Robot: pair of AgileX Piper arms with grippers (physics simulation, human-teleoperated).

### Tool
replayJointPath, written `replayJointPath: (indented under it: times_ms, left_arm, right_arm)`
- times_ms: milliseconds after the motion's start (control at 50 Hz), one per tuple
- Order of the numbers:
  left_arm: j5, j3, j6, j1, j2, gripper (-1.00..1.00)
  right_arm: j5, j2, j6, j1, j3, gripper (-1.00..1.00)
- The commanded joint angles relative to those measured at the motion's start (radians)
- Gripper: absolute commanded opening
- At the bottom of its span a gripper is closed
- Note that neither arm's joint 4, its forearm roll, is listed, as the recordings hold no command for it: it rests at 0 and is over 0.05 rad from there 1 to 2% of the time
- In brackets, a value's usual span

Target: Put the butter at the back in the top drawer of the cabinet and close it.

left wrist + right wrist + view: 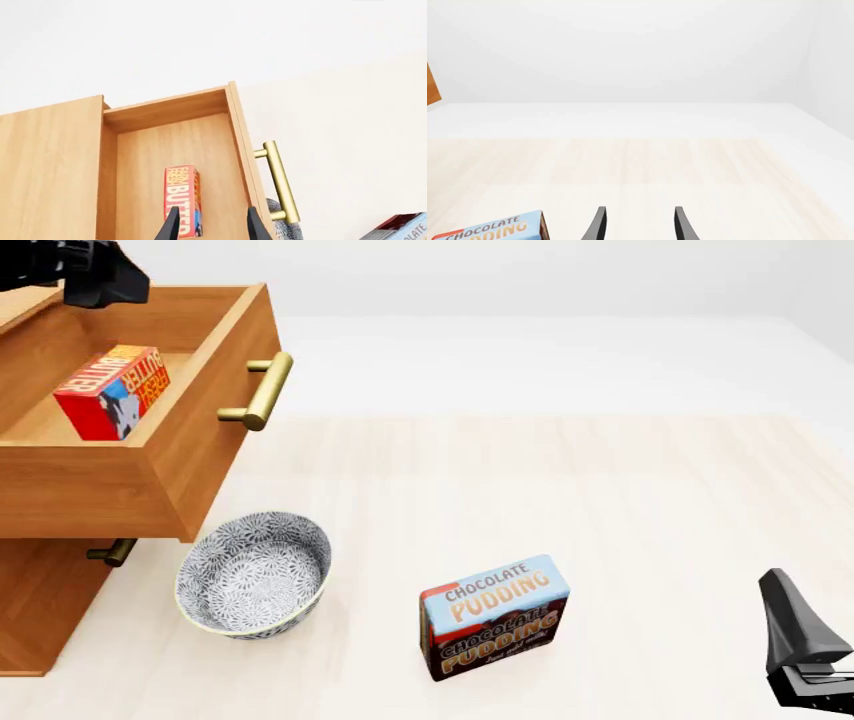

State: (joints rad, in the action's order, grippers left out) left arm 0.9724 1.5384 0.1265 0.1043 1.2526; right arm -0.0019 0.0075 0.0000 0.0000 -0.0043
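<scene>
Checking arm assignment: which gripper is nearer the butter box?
Left. The left gripper hovers open right above the butter box in the top drawer; the right gripper sits far across the table.

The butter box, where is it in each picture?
Left wrist view: the butter lies in the open top drawer, just past the left jaws.
Front view: butter in that drawer, upper left.
Right wrist view: not in it.
Shared landmark: the pudding box.
</scene>
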Motion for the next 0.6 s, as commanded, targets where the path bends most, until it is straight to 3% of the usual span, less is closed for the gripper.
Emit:
replayJointPath:
  times_ms: [20,600]
  left_arm:
    - [-0.008,0.017,0.0,0.066,0.014,1.0]
    - [-0.052,0.047,-0.04,0.25,0.103,1.0]
  right_arm:
    - [0.0,0.0,0.0,0.0,0.0,1.0]
    - [0.0,0.0,0.0,0.0,0.0,1.0]
